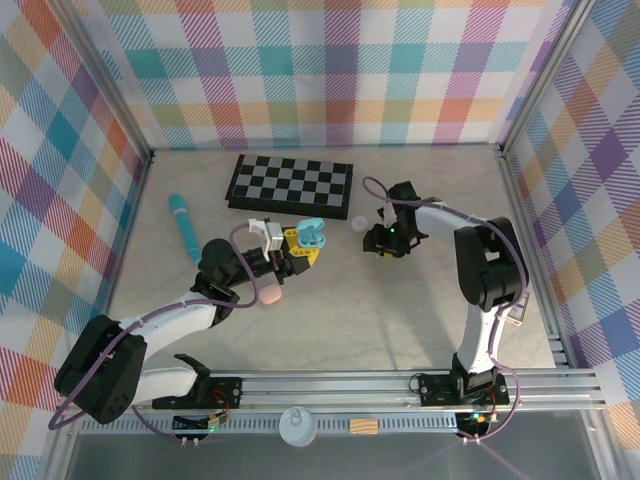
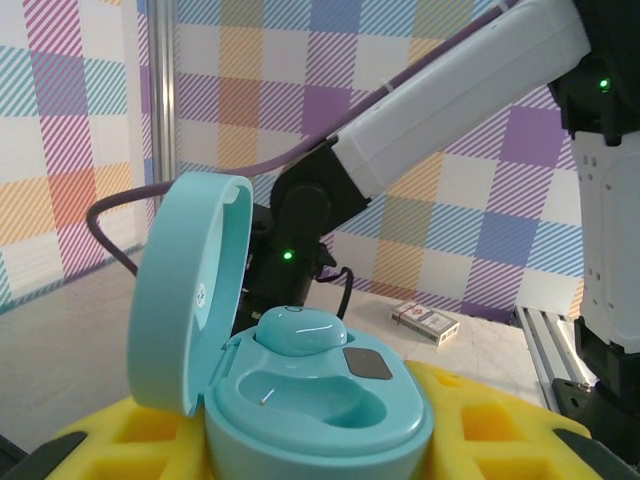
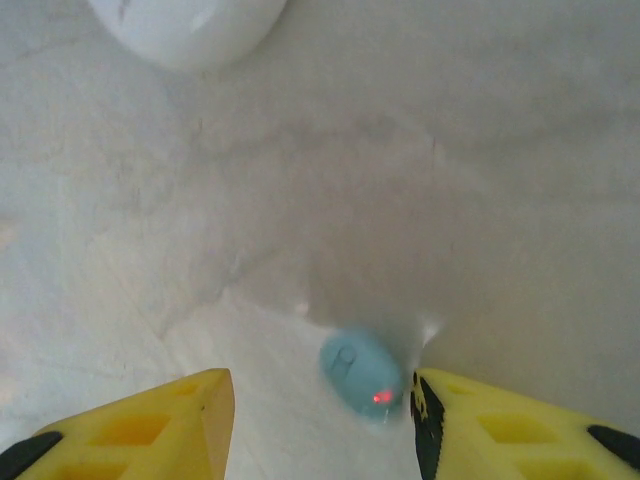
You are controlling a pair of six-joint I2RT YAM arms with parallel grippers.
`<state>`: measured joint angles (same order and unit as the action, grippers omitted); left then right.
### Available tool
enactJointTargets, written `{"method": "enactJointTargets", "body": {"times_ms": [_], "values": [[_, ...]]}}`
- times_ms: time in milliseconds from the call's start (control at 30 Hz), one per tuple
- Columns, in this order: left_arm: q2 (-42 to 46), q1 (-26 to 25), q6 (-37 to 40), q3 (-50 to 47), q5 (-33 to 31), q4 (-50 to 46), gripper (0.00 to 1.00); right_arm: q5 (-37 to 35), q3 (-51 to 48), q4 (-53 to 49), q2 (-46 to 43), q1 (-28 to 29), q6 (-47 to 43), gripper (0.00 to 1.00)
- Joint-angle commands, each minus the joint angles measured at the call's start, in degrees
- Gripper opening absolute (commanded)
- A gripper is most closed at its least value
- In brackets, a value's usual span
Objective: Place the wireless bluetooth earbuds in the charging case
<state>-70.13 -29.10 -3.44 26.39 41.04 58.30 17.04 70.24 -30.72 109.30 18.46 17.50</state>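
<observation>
My left gripper [image 1: 298, 248] is shut on the light blue charging case [image 2: 330, 400], which it holds off the table with the lid [image 2: 188, 290] standing open. One light blue earbud [image 2: 300, 330] sits in the far slot; the near slot [image 2: 325, 395] is empty. A second light blue earbud [image 3: 362, 372], with a red light glowing on it, lies on the table. My right gripper [image 3: 322, 405] is low over it and open. Its right finger [image 3: 480, 425] touches the earbud and its left finger [image 3: 160, 425] stands well apart.
A white rounded case [image 1: 357, 226] lies just left of the right gripper. A pink case [image 1: 270, 295] rests under the left arm. A teal stick [image 1: 185, 225] lies at the left, a chessboard [image 1: 290, 183] at the back. A small card box [image 2: 425, 320] is by the right rail.
</observation>
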Motion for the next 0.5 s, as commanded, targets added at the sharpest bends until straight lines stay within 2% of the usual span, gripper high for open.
{"method": "enactJointTargets", "body": {"times_ms": [0, 133, 300, 467], "values": [[-0.50, 0.27, -0.12, 0.94, 0.99, 3.12, 0.30, 3.44, -2.71, -0.88, -3.12, 0.16, -0.58, 0.50], [-0.81, 0.27, -0.49, 1.01, 1.15, 3.48, 0.30, 7.57, -5.71, 0.74, -6.39, 0.62, 0.03, 0.50], [-0.97, 0.27, -0.86, 1.03, 1.24, 4.01, 0.30, 0.96, -6.70, 0.84, -9.97, 0.53, 0.11, 0.50], [-1.06, 0.27, -0.89, 1.07, 1.33, 4.18, 0.29, 2.66, -3.60, 1.97, -7.31, -1.89, -2.42, 0.50]]}}
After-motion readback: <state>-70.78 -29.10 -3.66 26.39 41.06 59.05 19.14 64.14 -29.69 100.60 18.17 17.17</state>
